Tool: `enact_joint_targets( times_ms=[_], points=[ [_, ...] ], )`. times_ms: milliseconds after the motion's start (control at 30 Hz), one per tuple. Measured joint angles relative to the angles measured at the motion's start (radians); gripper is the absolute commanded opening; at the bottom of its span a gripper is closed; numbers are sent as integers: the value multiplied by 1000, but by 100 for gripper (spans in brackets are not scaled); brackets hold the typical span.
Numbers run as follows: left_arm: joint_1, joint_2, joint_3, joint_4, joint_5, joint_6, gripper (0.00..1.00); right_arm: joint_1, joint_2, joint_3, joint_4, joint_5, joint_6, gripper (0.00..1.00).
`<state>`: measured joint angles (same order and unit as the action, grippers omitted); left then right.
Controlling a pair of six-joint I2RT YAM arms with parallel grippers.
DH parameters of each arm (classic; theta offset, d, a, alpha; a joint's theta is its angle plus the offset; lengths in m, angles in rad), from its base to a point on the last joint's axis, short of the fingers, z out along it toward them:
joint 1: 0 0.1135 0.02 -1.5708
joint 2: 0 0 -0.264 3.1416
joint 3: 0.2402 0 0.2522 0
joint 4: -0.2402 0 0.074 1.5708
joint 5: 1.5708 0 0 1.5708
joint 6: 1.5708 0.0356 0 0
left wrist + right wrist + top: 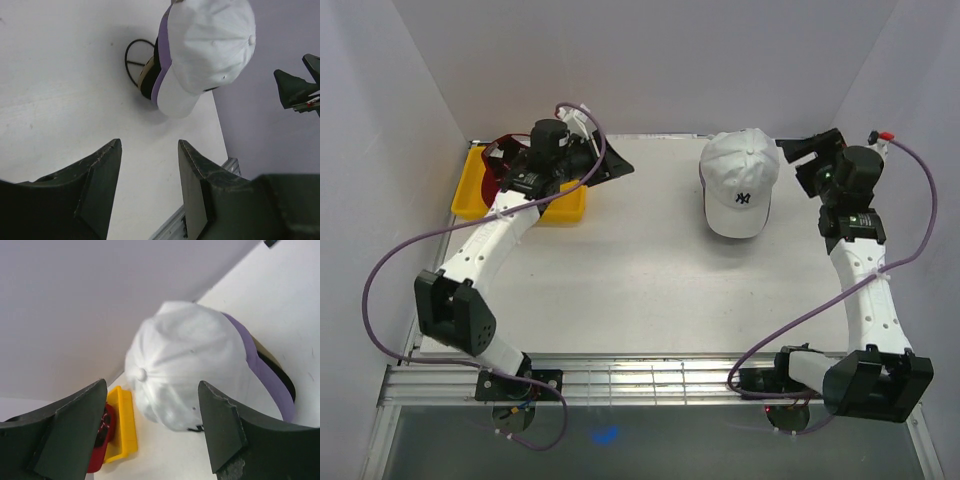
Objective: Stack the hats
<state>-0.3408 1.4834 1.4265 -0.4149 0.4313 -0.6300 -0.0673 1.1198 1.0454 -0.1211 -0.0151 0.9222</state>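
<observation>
The white fabric baseball cap with a dark logo [740, 185] sits crown-up on the far right part of the pale table [620, 280], topping a pile. A lavender cap [162, 65], a black cap [148, 89] and what looks like a tan cap [145, 74] peek out beneath it. The dark red cap [102, 430] lies in the yellow plastic tray [125, 425] at far left. The left gripper [149, 145] hangs near that tray, jaws spread and holding nothing. The right gripper [152, 385] sits just beside the pile, jaws wide apart and empty.

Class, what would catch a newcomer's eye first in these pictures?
A white cap sits at the far right of the table, a lavender brim peeking beneath it. At the far left, a dark red cap lies in a yellow tray, partly hidden by the left arm.
</observation>
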Motion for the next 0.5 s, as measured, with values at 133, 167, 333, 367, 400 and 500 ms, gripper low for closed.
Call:
enact_joint_targets(
  times_ms=[133, 167, 333, 367, 400, 500],
  points=[
    [-47, 163, 108, 144, -10, -35, 60, -12, 103, 183, -14, -24, -93, 81],
    [-57, 214, 141, 191, -11, -43, 61, -16, 144, 225, -11, -31, -115, 81],
    [-91, 412, 276, 357, -11, -70, 62, -45, 294, 282, 2, -73, -178, 81],
    [-97, 451, 306, 389, -10, -75, 62, -52, 323, 282, 6, -79, -185, 81],
    [-103, 490, 340, 417, -10, -79, 62, -60, 353, 283, 12, -89, -193, 81],
    [-124, 609, 447, 476, -8, -86, 62, -74, 444, 312, 22, -124, -209, 80]
  ],
)
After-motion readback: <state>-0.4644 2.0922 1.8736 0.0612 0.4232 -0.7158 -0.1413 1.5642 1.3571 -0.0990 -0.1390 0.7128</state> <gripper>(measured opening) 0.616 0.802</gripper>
